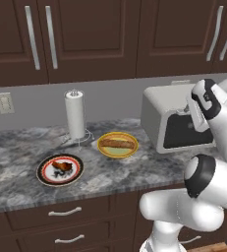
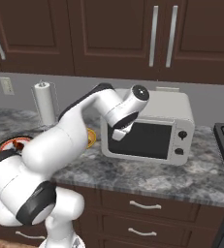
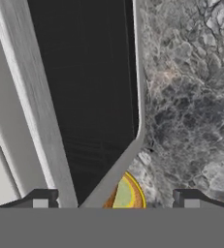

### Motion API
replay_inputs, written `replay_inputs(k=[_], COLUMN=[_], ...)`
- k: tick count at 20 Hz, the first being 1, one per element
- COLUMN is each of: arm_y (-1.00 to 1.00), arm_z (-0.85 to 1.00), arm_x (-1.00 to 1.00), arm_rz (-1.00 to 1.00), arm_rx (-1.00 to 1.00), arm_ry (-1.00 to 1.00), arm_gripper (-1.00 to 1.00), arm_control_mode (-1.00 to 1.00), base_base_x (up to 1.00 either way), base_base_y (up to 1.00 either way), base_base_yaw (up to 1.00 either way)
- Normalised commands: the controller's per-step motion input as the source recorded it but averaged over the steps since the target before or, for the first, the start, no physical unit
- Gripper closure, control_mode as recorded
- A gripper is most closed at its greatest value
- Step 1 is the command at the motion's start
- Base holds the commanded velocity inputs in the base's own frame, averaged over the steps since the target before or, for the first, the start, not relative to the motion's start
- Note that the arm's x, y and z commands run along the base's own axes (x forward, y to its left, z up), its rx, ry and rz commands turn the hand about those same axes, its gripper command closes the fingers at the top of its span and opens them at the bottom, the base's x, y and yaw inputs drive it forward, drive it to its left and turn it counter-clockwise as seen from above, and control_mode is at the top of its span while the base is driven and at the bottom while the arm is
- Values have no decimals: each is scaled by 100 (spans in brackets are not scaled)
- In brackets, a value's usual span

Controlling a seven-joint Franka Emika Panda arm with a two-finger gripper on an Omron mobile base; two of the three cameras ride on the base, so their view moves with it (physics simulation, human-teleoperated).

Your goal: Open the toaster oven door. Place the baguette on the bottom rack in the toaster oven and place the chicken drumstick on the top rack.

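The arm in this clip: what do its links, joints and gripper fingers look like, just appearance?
The arm is built of glossy white, rounded, bulbous links with black bands and caps at the joints; one round cap near the wrist carries a small pale centre dot. No cables, labels or markings show. In the hand view the gripper has two small dark grey, blocky finger tips, each with a lighter square patch.

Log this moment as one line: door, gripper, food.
white-framed dark glass toaster oven door: closed | gripper: open, at door front | golden-brown baguette: on yellow plate | reddish-brown chicken drumstick: on red-rimmed plate

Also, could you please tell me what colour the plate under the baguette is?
The plate under the baguette is yellow-orange with a paler centre, seen best in the left base view.
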Motion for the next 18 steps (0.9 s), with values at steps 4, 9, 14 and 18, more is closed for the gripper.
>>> replay_inputs(k=[4,9,14,18], arm_y=[-18,-16,-14,-6], arm_z=[-3,-11,-35,-63], arm_x=[25,24,7,-4], arm_rz=[0,0,0,0], arm_rx=[0,0,0,0], arm_ry=[0,0,4,3], arm_gripper=[-100,-100,-100,-100], arm_control_mode=[-100,-100,-100,-100], base_base_x=[0,0,0,0], base_base_y=[0,0,0,0], base_base_yaw=[0,0,0,0])
